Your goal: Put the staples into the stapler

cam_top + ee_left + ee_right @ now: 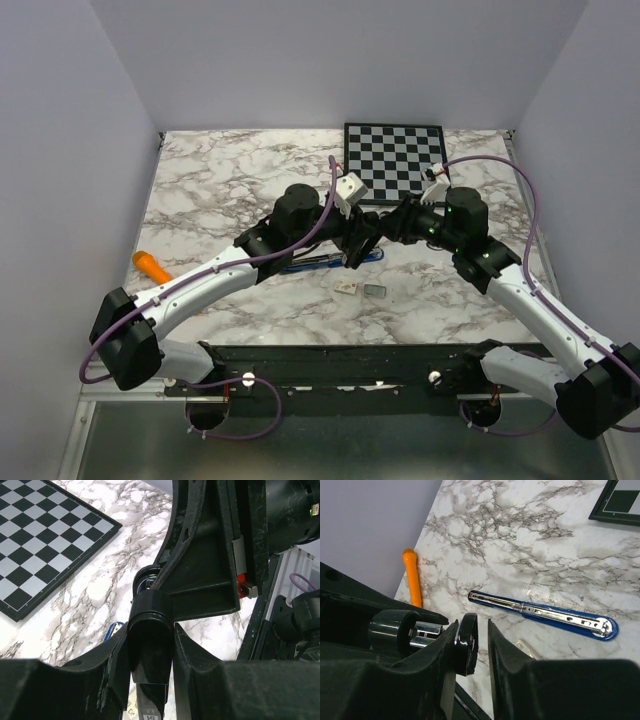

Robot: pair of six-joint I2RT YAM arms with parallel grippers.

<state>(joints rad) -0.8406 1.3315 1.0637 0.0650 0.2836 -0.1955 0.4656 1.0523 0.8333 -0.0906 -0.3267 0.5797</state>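
Black plastic fills the left wrist view. The left gripper (pixel 150 647) has its jaws pressed on a black part (pixel 149 655), oblong and upright. I take it for one of the right gripper's fingers, though the view is too tight to be sure. Behind it lie the marble counter (pixel 100 580) and a corner of the checkerboard (pixel 40 545). No staples show here.

From the right wrist, the right gripper (pixel 472 632) straddles a rounded black edge of what seems to be one of the left gripper's fingers. One finger touches it and a sliver of counter shows beside the other, so I cannot tell whether the jaws truly pinch it. Beyond, the stapler (pixel 545 614) lies flat on the counter, blue, with its chrome channel facing up. The channel looks bare, with no strip in it. An orange tool (pixel 412 577) lies well apart, near the counter's edge.

From above, both grippers meet over the middle of the stapler. The staples (pixel 375 290) rest on the counter just on the near side of it, beside a small white box (pixel 347 288), and neither gripper touches them.

By my judgement, opening the stapler is about finished. Picking up the staples, seating them in the channel and shutting the stapler are all left.
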